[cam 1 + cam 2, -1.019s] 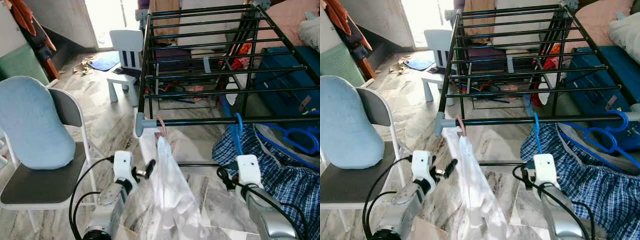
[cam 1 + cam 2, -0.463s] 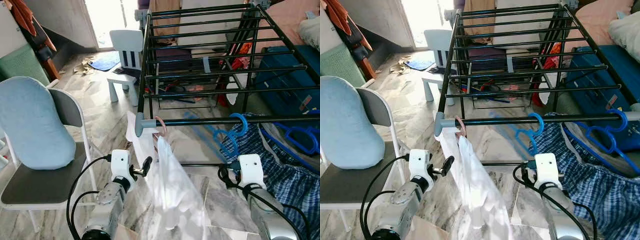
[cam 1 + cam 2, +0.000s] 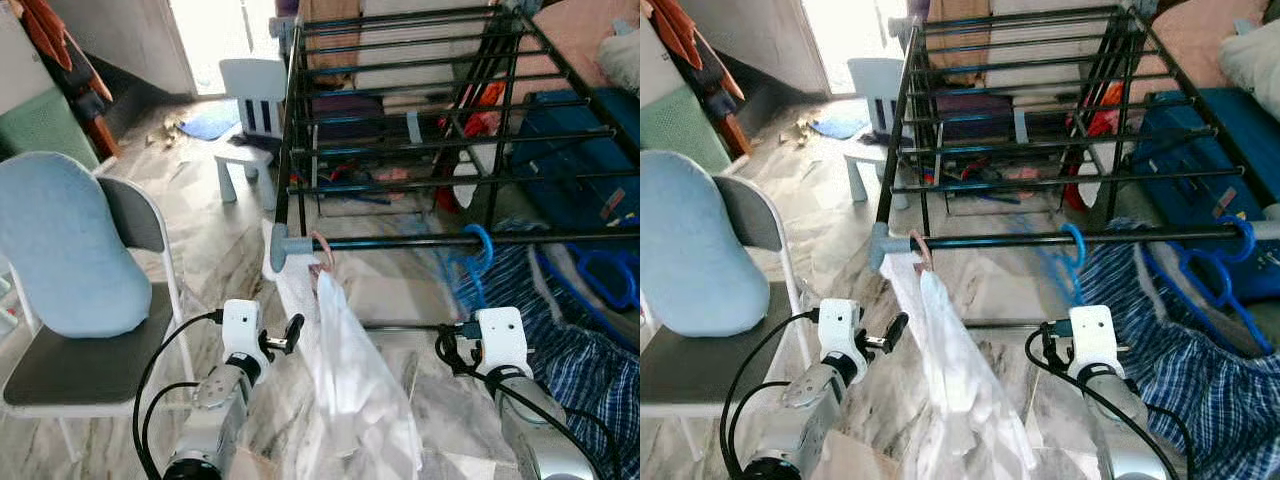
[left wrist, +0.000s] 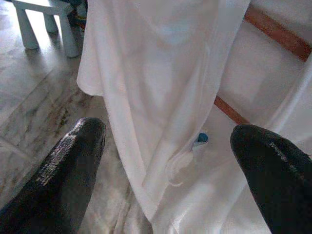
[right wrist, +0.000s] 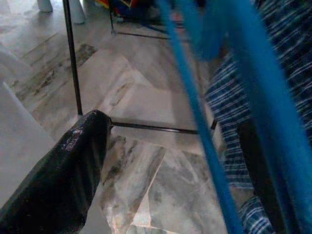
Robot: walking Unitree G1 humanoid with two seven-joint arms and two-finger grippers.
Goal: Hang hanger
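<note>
Hanger (image 3: 476,258): blue, hooked on the rail (image 3: 400,242), centre-right; shirt (image 3: 1200,370) below
Handling: likely light, stiff plastic, shirt soft; take the neck under the hook
Right gripper (image 5: 165,165): fingers apart, hanger between
Left gripper (image 4: 168,170): apart, empty, facing cloth (image 4: 161,97)

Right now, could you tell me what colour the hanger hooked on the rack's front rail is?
The hanger is blue, clearest in the left eye view.

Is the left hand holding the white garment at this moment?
No, the left hand is open, its two black fingers apart on either side of the hanging white garment.
</note>
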